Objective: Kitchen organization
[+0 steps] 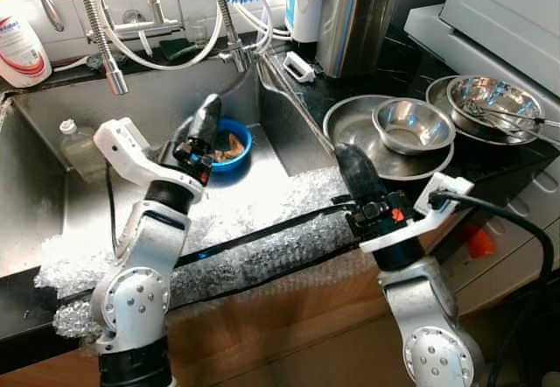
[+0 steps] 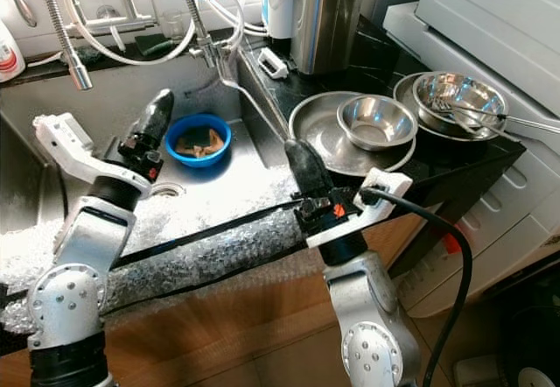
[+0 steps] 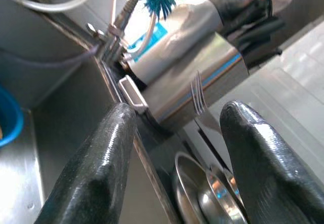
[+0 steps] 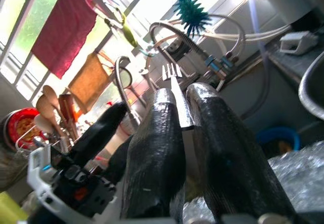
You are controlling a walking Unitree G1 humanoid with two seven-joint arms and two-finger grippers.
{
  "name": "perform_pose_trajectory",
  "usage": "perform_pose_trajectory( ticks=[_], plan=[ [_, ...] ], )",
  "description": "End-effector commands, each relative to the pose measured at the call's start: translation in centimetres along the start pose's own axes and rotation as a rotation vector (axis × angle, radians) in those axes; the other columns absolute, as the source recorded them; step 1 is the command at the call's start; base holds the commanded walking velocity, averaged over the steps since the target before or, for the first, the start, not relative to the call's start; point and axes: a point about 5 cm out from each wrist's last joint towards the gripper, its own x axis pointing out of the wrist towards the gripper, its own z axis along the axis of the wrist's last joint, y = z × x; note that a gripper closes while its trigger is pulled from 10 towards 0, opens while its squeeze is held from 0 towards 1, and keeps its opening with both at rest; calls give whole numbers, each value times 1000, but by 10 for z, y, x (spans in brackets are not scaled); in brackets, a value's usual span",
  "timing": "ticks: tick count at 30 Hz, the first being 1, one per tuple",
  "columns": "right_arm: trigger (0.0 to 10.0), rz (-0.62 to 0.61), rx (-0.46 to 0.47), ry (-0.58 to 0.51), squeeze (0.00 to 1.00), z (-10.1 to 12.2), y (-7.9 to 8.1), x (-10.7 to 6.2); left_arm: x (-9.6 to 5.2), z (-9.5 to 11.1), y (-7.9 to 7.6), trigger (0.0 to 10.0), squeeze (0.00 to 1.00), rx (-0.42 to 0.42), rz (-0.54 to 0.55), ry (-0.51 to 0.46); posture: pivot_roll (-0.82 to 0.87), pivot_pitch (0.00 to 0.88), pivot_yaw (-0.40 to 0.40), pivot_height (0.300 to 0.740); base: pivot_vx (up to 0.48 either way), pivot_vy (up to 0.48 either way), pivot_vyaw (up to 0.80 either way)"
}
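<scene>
Fork [image 4: 175, 89]: clamped nearly level betw. fingers of right gripper [image 1: 353, 170], tines forward, over bubble-wrapped counter edge [image 1: 262, 247], just beside sink [image 1: 52, 212]. Left gripper [image 1: 204, 123]: jaws spread, nothing held, over sink near blue bowl [image 2: 198, 139] w/ scraps. Steel bowl [image 1: 413, 125] sits in large steel pan [image 1: 350, 129] on counter at robot's right; second steel bowl [image 1: 493, 100] w/ utensils behind.

- Blue bowl [image 1: 233, 144] is sitting just past the black-fingered left gripper [image 1: 206, 117].
- Silver fork [image 4: 177, 95] is showing between the black right gripper [image 4: 188, 98] fingers.
- Teal brush [image 4: 191, 9] is bristling beyond them.
</scene>
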Motion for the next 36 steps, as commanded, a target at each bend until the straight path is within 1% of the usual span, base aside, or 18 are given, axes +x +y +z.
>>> perform_pose_trajectory(
  ticks=[1,3,13,15,20,24,27,34,35,36],
  plan=[
    [10000,50,25,2,0,0,8,-1,-3,-4,-8,10000,0,-11,-52,44,-6,106,-3,740,0,0,0],
    [10000,91,51,10,0,0,12,-2,-3,-6,-9,10000,0,-30,-54,51,-9,103,-2,740,0,0,0],
    [10000,132,80,35,0,-2,16,-5,-5,-8,-14,10000,0,-63,-85,70,-8,95,-5,740,0,0,0],
    [10000,136,75,50,0,-4,17,-6,-6,-7,-17,10000,0,-95,-97,60,-8,95,-6,740,0,0,0],
    [10000,128,66,71,0,-7,15,-7,-6,-7,-19,10000,0,-97,-107,63,-5,98,-7,740,0,0,0],
    [10000,142,64,88,0,-8,16,-8,-7,-11,-22,10000,0,-96,-126,86,-6,102,-7,740,0,0,0],
    [10000,162,57,107,0,-10,17,-9,-8,-12,-22,10000,0,-112,-123,91,-9,105,-8,740,0,0,0],
    [10000,184,59,130,0,-11,20,-11,-8,-13,-23,10000,0,-112,-118,90,-9,111,-13,740,0,0,0],
    [10000,183,41,144,0,-12,19,-12,-8,-13,-23,10000,0,-117,-114,87,-10,113,-13,740,0,0,0],
    [10000,180,26,155,0,-13,19,-12,-8,-14,-22,6118,0,-119,-114,88,-10,114,-14,740,0,0,0]
  ],
)
